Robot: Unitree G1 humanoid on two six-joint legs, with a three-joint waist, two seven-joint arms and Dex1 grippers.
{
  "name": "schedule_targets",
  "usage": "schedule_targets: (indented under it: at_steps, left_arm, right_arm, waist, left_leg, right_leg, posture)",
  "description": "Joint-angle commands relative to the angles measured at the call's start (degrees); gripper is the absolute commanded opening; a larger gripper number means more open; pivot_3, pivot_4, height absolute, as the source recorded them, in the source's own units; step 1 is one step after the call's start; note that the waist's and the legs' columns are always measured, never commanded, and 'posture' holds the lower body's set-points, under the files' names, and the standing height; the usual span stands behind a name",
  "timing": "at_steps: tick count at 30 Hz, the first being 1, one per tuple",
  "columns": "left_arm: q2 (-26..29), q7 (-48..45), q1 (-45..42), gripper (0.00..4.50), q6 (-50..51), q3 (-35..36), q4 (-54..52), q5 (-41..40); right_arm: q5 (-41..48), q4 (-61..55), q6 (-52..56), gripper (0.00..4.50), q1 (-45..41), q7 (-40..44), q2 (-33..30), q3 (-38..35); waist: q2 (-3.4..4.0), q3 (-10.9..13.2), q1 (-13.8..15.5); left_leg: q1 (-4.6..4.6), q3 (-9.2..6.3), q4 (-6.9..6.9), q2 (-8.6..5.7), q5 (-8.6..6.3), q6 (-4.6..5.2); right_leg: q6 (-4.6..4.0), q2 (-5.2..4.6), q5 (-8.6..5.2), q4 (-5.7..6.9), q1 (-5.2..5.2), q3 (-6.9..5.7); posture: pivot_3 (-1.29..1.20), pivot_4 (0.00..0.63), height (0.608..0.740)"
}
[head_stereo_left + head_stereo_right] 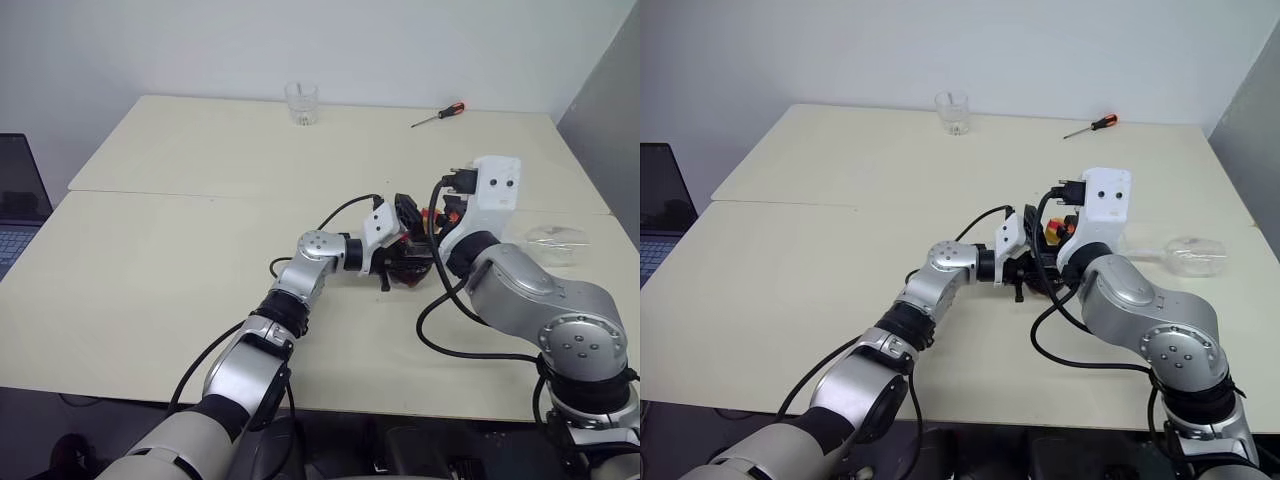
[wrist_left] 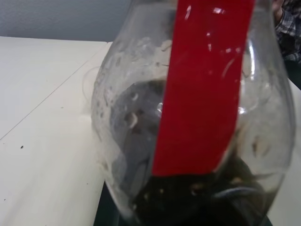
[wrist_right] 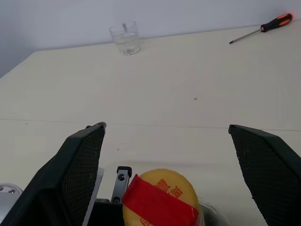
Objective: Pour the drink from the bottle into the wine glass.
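Yellow cap [image 3: 161,197] sits between the right pincer's [image 3: 181,174] spread fingers, uncontacted; left pincer [image 1: 400,262] grasps the bottle [image 2: 193,117] mid-table. Close squarely on the cap, then twist. Wine glass [image 1: 1192,255] lies toppled right.

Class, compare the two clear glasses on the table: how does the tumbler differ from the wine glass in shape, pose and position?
The tumbler is short and stemless; the wine glass has a round bowl and a thin stem. The tumbler stands upright; the wine glass lies on its side. The tumbler sits near the table's far edge; the wine glass lies nearer, beside the right arm. Both are clear; the wine glass looks empty, but the tumbler holds a thin stick-like thing.
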Motion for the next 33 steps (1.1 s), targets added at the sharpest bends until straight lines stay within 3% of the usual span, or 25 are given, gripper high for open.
schedule_targets:
  at_steps: [1,14,33]
  left_arm:
    - [-0.6,0.0,-0.9,0.74,-0.3,1.1,-3.0,-1.3]
    - [-0.3,0.3,-0.8,0.74,-0.5,1.2,-2.6,-1.0]
    - [-0.2,0.3,-1.8,0.74,-2.1,0.9,0.0,-0.2]
  right_arm:
    - [-1.8,-1.0,0.5,4.5,0.9,0.6,0.8,-2.4]
    - [-4.4,-2.0,3.6,4.5,3.3,2.5,2.0,-6.3]
    - [4.9,-11.8,2.6,4.5,15.4,4.3,-3.7,-12.7]
  waist:
    - [0.0,0.0,0.0]
    - [0.0,0.0,0.0]
    - [0.0,0.0,0.1]
  left_leg:
    - [0.0,0.0,0.0,0.0,0.0,0.0]
    - [0.01,-0.01,0.0,0.0,0.0,0.0]
    - [0.01,-0.02,0.05,-0.03,0.0,0.0]
  right_leg:
    - [0.0,0.0,0.0,0.0,0.0,0.0]
    - [0.0,0.0,0.0,0.02,0.0,0.0]
    - [0.02,0.0,0.01,0.03,0.03,-0.01]
  posture:
    - [0.0,0.15,0.74]
    - [0.0,0.15,0.74]
    - [0.0,0.15,0.74]
